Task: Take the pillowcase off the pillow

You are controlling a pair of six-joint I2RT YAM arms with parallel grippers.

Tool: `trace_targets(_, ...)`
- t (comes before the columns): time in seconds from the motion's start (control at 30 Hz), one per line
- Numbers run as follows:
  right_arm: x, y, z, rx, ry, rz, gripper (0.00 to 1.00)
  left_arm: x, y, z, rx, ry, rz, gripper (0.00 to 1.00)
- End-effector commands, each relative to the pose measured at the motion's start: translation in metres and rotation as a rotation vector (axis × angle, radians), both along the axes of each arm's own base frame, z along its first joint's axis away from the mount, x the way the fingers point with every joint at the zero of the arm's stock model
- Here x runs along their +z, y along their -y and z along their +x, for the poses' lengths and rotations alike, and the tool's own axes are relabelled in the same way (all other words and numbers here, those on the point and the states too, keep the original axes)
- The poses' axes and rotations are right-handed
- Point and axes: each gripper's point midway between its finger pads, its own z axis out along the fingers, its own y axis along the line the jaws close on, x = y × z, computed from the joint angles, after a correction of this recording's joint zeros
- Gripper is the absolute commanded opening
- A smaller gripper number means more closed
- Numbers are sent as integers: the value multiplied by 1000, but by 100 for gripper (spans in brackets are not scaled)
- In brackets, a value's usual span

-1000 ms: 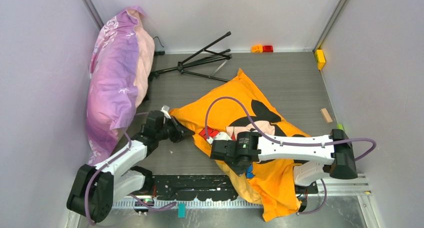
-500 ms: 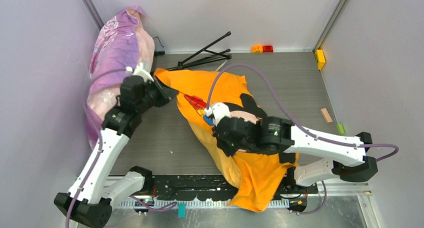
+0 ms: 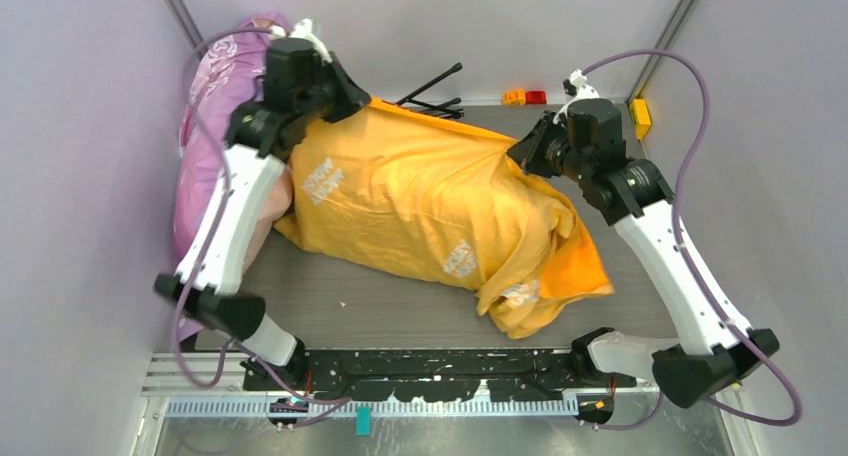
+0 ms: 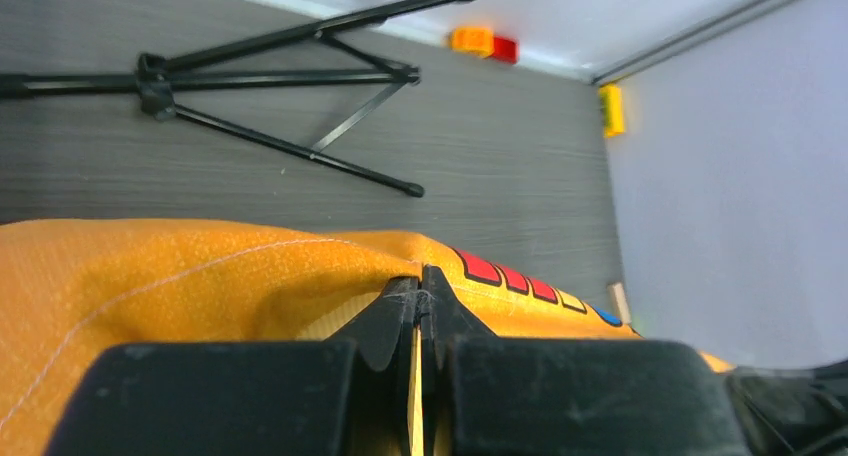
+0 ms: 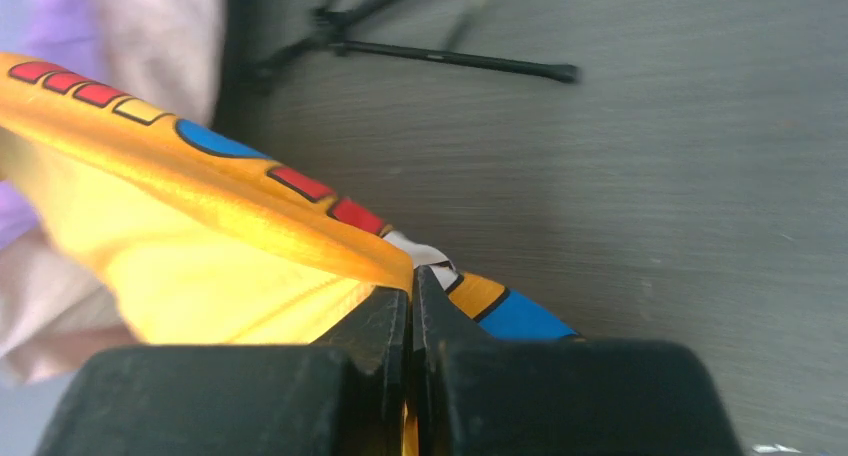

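Observation:
The bright orange pillowcase (image 3: 420, 201) hangs stretched between my two raised grippers, its back with white text facing up and its lower end bunched on the table. My left gripper (image 3: 355, 101) is shut on its far left corner; the left wrist view shows the pillowcase (image 4: 200, 271) pinched in my left gripper (image 4: 419, 281). My right gripper (image 3: 520, 151) is shut on the far right edge; the right wrist view shows the pillowcase (image 5: 200, 236) pinched in my right gripper (image 5: 411, 281). The cream-white pillow is hidden from view.
A pink-purple floral pillow (image 3: 215, 166) leans on the left wall. A black folded tripod (image 3: 435, 88) lies at the back. Orange and red blocks (image 3: 525, 97) and a yellow block (image 3: 640, 116) sit by the back wall.
Both grippers have risen and moved far apart toward the back, lifting and spreading the pillowcase. It has flipped, so the back with white text faces up.

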Motion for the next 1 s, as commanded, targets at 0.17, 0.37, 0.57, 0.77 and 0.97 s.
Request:
trace_targets(0.17,-73,60,30,-113,-246,-77,88,-115,18,117,77,-139,5,41)
trace_targets(0.37,-45,100,2,-234,-125,-198,89,-87,4,106,94,-48,54,88)
trace_targets(0.57,-11,125,-24,-344,61,-173,89,-38,-3,61,52,83,7,86)
trace_targets(0.77,-27,114,-50,-286,56,-102,88,-32,6,-11,-120,204,-68,92)
trace_targets(0.97,-96,105,-71,-269,-98,-47,82,-92,8,-50,-187,228,-138,99)
